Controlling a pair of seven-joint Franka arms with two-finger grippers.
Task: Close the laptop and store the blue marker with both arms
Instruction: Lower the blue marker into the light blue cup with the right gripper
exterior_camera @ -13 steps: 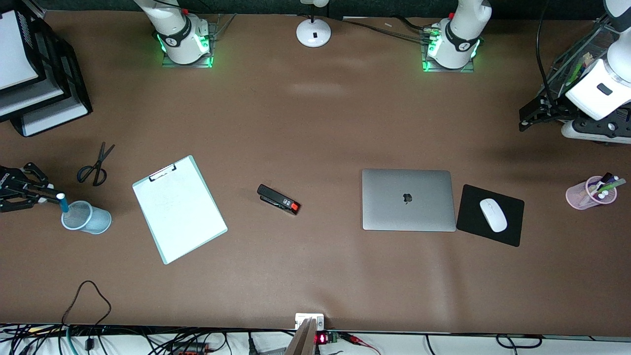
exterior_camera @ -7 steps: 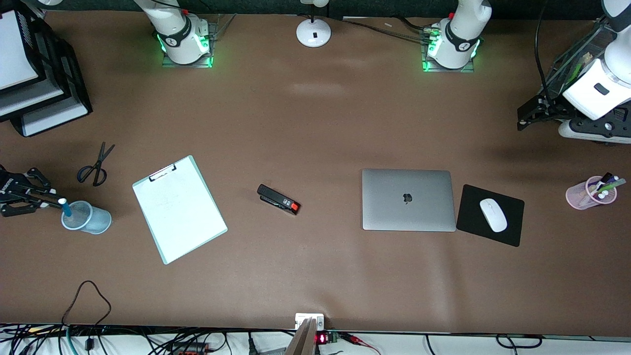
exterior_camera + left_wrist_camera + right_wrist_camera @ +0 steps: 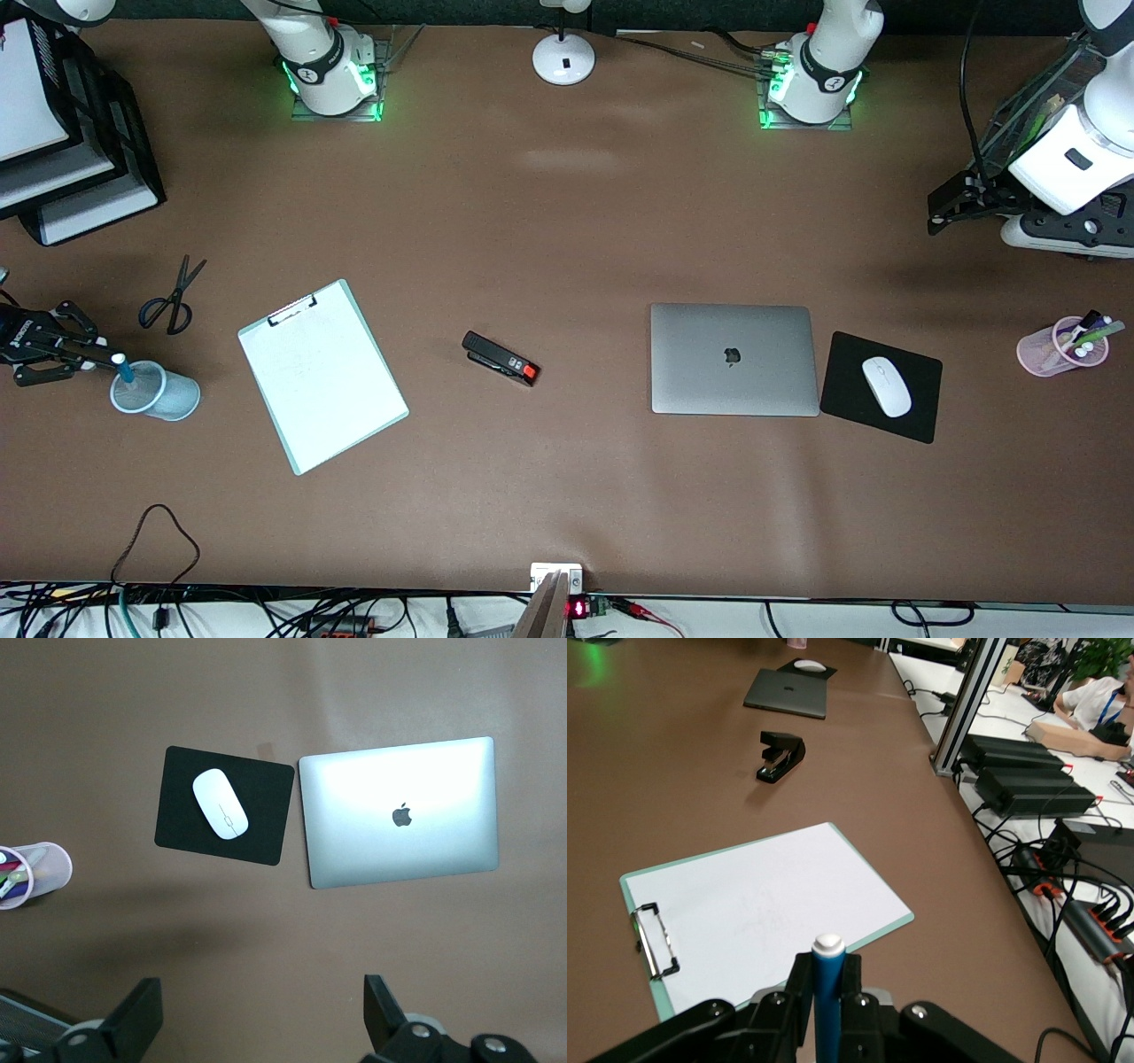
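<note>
Already the laptop [image 3: 733, 359] lies closed at centre-right of the front view. At the left edge, the right gripper [image 3: 106, 361] pinches the blue marker [image 3: 124, 368] over the cup [image 3: 155, 391]; releasing likely comes next. The left gripper [image 3: 937, 215], upper right, waits, fingers spread.

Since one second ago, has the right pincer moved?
Yes. The right pincer, shut on the marker, has come down a little, with the marker tip over the blue cup.

white jointed arms [image 3: 319, 53] (green-lit bases), black grippers [image 3: 53, 346]
</note>
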